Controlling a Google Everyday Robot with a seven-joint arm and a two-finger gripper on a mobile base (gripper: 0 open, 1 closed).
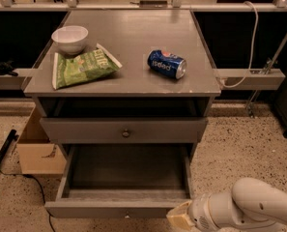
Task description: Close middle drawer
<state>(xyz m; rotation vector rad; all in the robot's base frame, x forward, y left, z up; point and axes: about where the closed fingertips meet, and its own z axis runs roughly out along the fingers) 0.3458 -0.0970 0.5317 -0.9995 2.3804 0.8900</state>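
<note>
Standing pulled far out, the middle drawer (94,209) has the gripper (179,218) at its front right corner; the gripper is shut.

On the table (133,37), a bowl (69,38) sits behind a chip bag (82,67), with a can (166,64) to their right. Below, the middle drawer (114,209) juts out, with the pincer (180,217) at its front-right corner.
</note>
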